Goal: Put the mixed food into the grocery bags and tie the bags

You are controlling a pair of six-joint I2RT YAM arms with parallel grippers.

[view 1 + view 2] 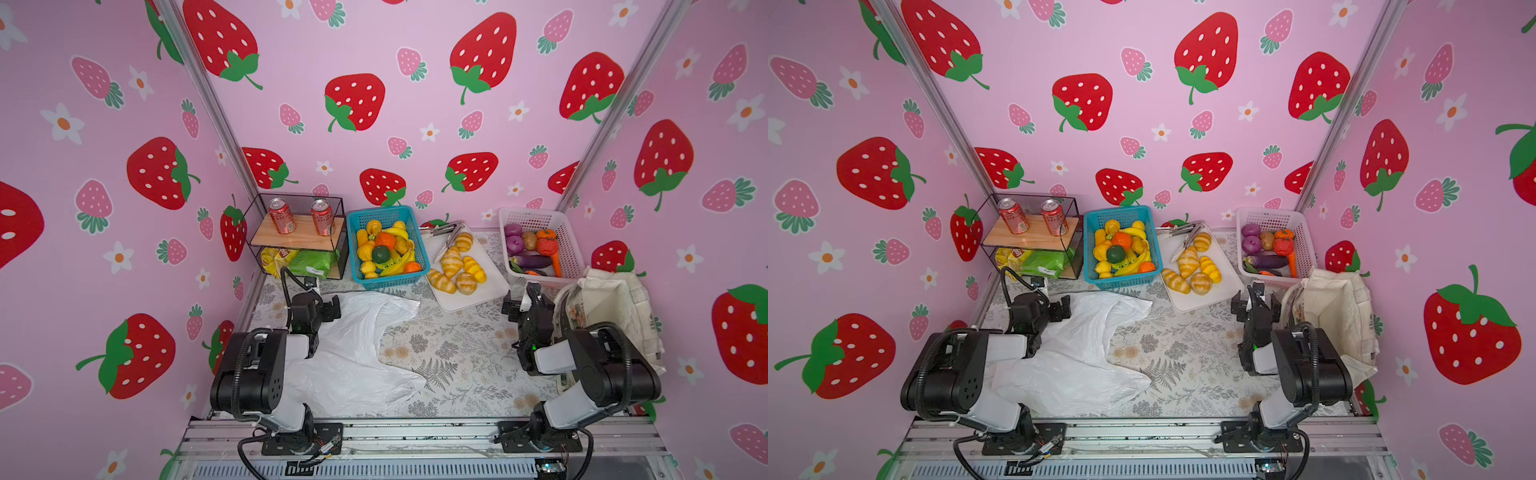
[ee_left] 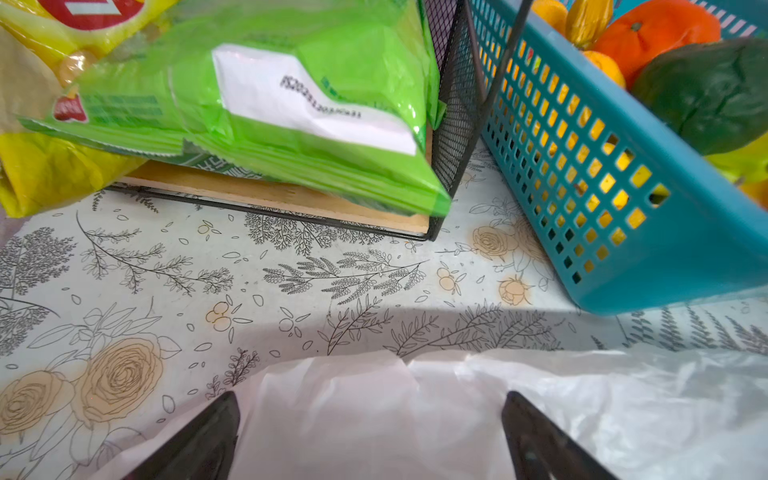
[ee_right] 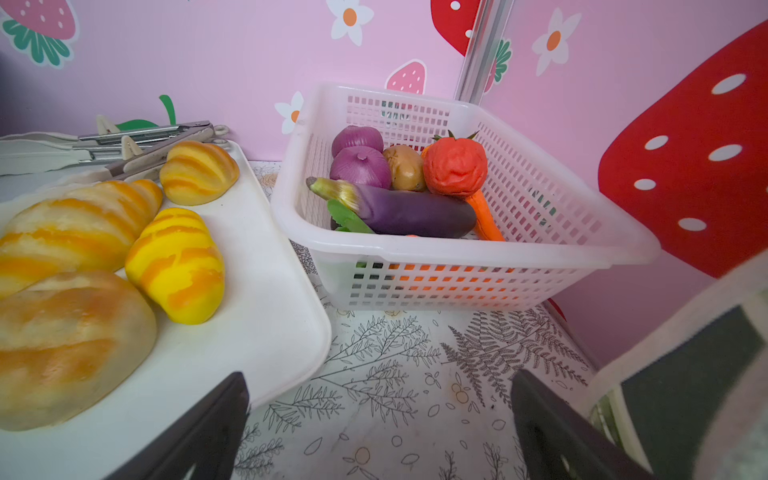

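A white plastic grocery bag (image 1: 357, 353) lies flat and crumpled on the left of the table. A cream canvas tote (image 1: 615, 307) stands at the right wall. Yellow (image 1: 275, 259) and green snack packets (image 2: 270, 104) lie on the bottom of a wire shelf. Toy fruits (image 1: 384, 249) fill a blue basket (image 2: 602, 216). Golden croissant rolls (image 1: 453, 262) sit on a white tray (image 1: 488, 286). My left gripper (image 2: 370, 411) hangs open just over the plastic bag's far edge, holding nothing. My right gripper (image 3: 380, 399) is open over bare cloth between the tray corner and the tote.
Two red soda cans (image 1: 282, 216) stand on the top board of the wire shelf (image 1: 253, 232). A white basket (image 3: 540, 257) of onions, eggplant and carrot sits at the back right. Tongs (image 1: 444, 230) lie at the tray's far end. Pink walls close in on three sides.
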